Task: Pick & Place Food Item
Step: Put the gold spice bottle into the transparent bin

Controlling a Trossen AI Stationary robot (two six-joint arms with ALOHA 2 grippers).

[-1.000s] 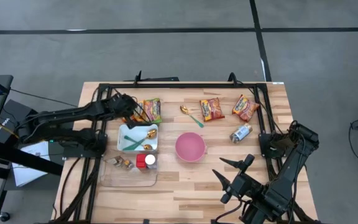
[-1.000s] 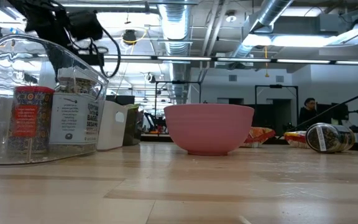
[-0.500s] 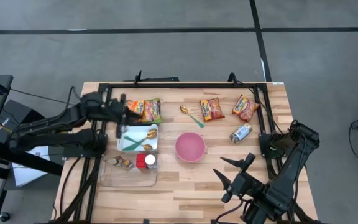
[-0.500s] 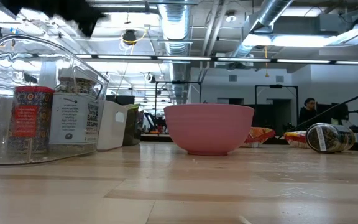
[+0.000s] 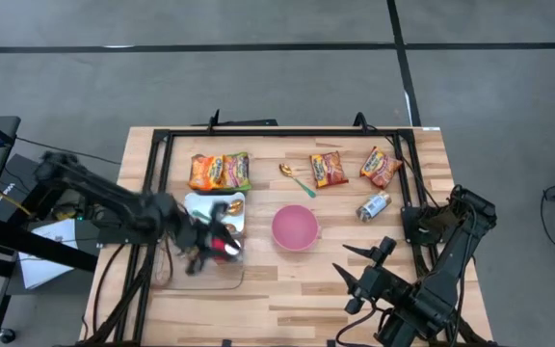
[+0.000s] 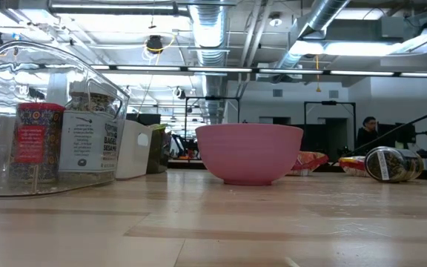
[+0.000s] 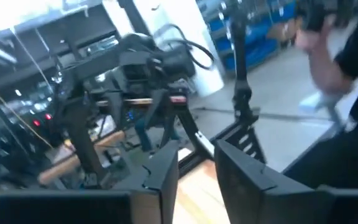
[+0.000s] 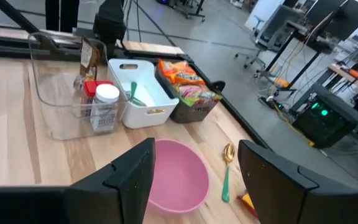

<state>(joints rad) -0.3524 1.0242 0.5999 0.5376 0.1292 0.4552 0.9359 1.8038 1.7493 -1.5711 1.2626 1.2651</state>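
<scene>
Reaching step, I judge: left hand (image 5: 203, 253), empty with fingers slightly parted, hovers over the clear bin (image 5: 173, 274); right hand (image 5: 362, 269) waits spread. Next: pick a spice jar (image 5: 230, 249) beneath.

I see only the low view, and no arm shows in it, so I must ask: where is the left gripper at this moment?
Observer: The left gripper is over the clear bin on the table's left side.
Operator: And the right one?
Observer: The right gripper waits open near the table's front edge, short of the pink bowl.
Operator: What lies behind that bowl?
Observer: A gold spoon with a green handle, flat on the wood.
</scene>
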